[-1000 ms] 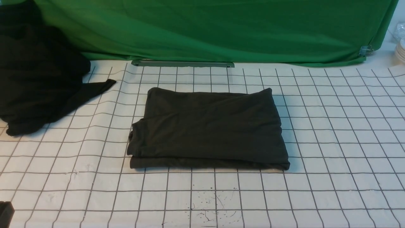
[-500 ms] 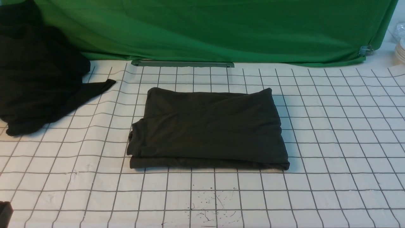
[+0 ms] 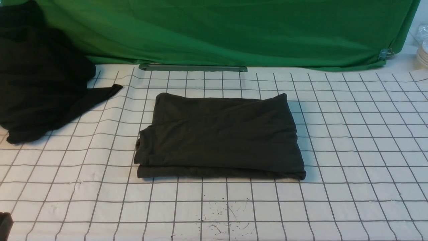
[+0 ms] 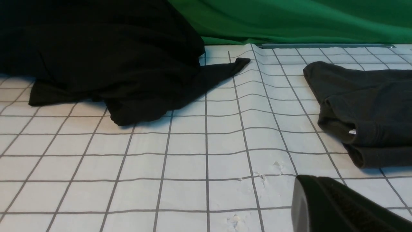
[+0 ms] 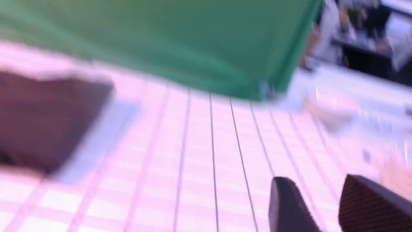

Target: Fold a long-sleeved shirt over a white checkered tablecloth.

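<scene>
Although no print shows on it, the large dark charcoal-grey soft cotton long-sleeved shirt point(image 3: 219, 135) lies as a flat, layered rectangle on the white checkered tablecloth point(image 3: 351, 150) with thin grey grid lines, so I judge the folding done or all but done; at most a squaring of the lower edge, where an under layer peeks out, seems left. Its long axis runs across the surface from side to side, parallel to the green backdrop cloth point(image 3: 234, 30), and the neck opening with its small white label point(image 4: 352, 132) faces the left pincer point(image 4: 334, 206). That left pincer is closed tight, holds nothing, and is held well above the table, well away from the shirt's neck corner. The right pincer point(image 5: 325, 206) stands partly open with nothing between its jaws; the shirt lies well off to its side, blurred. A blacker shapeless heap of cloth point(image 3: 40, 73) sits beyond the left pincer
</scene>
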